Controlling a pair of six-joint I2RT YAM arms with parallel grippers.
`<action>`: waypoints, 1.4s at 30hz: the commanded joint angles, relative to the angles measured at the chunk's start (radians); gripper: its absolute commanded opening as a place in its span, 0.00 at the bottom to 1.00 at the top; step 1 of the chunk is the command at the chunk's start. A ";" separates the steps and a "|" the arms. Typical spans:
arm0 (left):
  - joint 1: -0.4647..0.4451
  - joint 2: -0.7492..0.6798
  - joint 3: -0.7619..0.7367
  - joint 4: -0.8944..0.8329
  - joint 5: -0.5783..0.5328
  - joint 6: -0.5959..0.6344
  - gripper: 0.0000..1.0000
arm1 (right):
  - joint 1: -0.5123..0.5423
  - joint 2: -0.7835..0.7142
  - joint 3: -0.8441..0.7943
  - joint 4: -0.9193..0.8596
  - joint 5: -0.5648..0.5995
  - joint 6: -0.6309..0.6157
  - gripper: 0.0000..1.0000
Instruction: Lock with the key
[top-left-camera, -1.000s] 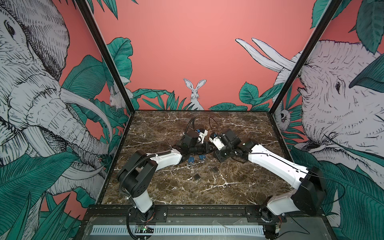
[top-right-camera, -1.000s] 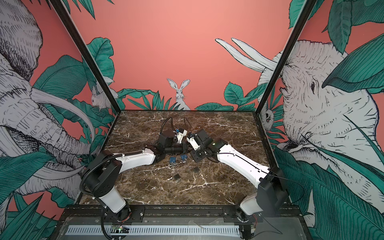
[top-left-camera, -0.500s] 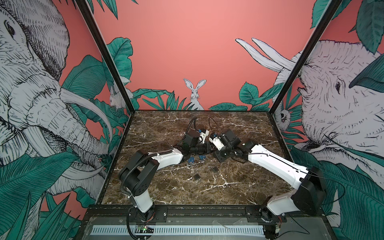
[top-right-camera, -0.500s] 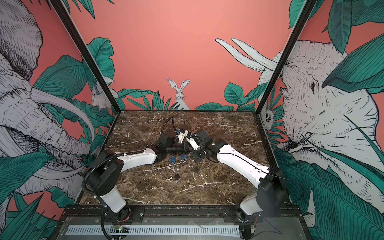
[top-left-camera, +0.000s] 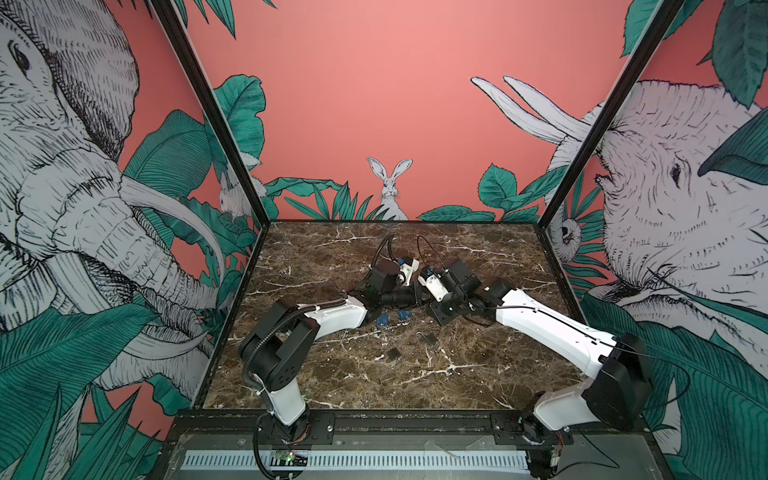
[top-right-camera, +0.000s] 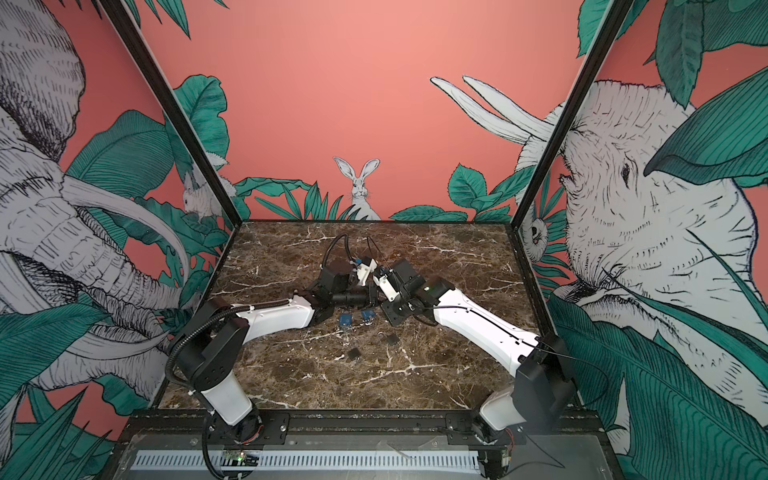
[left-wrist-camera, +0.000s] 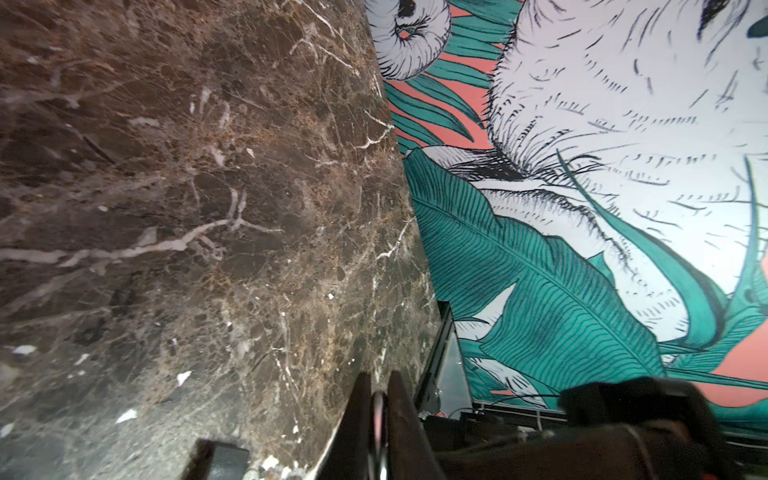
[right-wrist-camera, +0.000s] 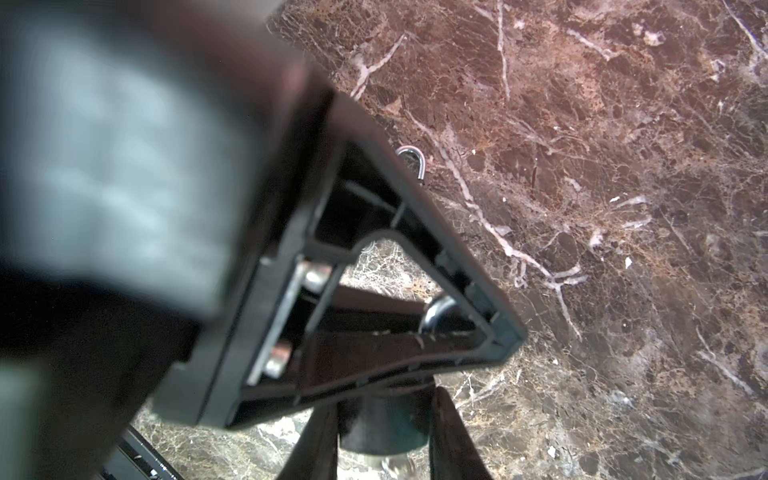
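We are viewing both arms standing tip to tip over the middle of the marble table (top-left-camera: 478, 257). The right gripper (right-wrist-camera: 382, 415) is grasping a dark round body, apparently the lock (right-wrist-camera: 382, 434), from both sides. The left gripper (left-wrist-camera: 379, 376) is clenching a thin metal key (left-wrist-camera: 379, 409), which is showing edge-on. Its blade is hidden, so we cannot tell its heading or long axis.

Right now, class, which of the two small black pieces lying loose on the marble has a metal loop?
The black piece nearer the right arm: a thin shackle loop sticks out of it. The other black piece shows none.
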 joint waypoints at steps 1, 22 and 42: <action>-0.003 0.010 0.008 0.003 -0.013 0.005 0.01 | 0.011 -0.023 0.044 0.020 -0.005 -0.003 0.00; -0.002 -0.019 0.052 0.056 -0.071 -0.135 0.00 | -0.089 -0.351 -0.138 0.098 -0.057 0.120 0.56; -0.024 -0.109 0.185 -0.164 -0.111 -0.220 0.00 | -0.240 -0.430 -0.332 0.439 -0.316 0.186 0.52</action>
